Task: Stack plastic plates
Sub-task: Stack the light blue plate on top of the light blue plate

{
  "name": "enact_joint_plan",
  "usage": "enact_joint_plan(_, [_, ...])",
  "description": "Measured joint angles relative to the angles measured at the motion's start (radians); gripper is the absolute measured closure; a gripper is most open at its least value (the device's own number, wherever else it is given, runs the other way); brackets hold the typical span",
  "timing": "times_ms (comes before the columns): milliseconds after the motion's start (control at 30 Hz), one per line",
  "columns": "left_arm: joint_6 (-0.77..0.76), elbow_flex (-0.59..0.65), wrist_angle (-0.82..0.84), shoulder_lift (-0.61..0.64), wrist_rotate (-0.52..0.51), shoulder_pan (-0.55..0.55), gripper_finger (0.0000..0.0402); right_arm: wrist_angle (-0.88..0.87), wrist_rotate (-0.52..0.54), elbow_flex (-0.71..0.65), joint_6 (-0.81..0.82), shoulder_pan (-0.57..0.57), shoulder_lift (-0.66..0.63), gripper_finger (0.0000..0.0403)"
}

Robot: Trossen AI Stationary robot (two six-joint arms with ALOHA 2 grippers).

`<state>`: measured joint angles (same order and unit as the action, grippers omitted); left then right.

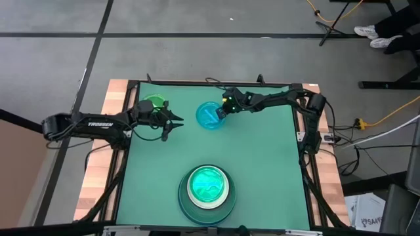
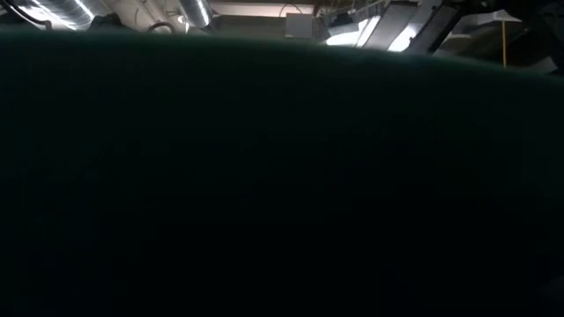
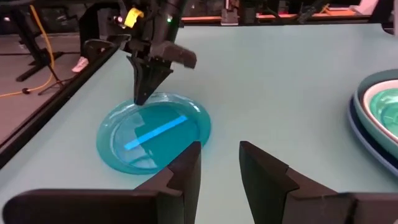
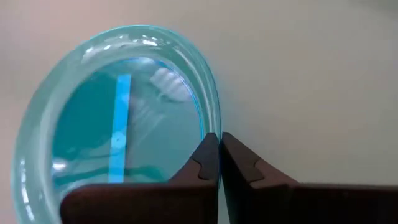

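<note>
Sitting near the far middle of the table, the cyan plate is translucent, a pale stripe showing through it. The right wrist view shows the right pincer nearly shut, pinching the rim. A bright green plate lies beneath the left arm; its left pincer hovers half open, empty. A stack of plates sits near the front.
</note>
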<state>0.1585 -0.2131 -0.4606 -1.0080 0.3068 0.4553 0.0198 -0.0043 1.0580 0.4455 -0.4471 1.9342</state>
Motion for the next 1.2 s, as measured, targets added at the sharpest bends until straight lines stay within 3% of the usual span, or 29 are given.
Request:
enact_joint_plan(833, [0.002, 0.000, 0.009, 0.000, -0.071, -0.091, 0.0298, -0.066, 0.012, -0.017, 0.019, 0.245, -0.234, 0.0402])
enact_joint_plan(1100, [0.000, 0.000, 0.006, 0.000, -0.086, -0.090, 0.0298, -0.076, -0.046, -0.017, 0.018, 0.305, -0.277, 0.0402])
enact_joint_plan(1200, [-0.022, 0.000, 0.007, 0.000, -0.086, -0.090, 0.0298, -0.075, -0.127, -0.017, 0.017, 0.327, -0.281, 0.0402])
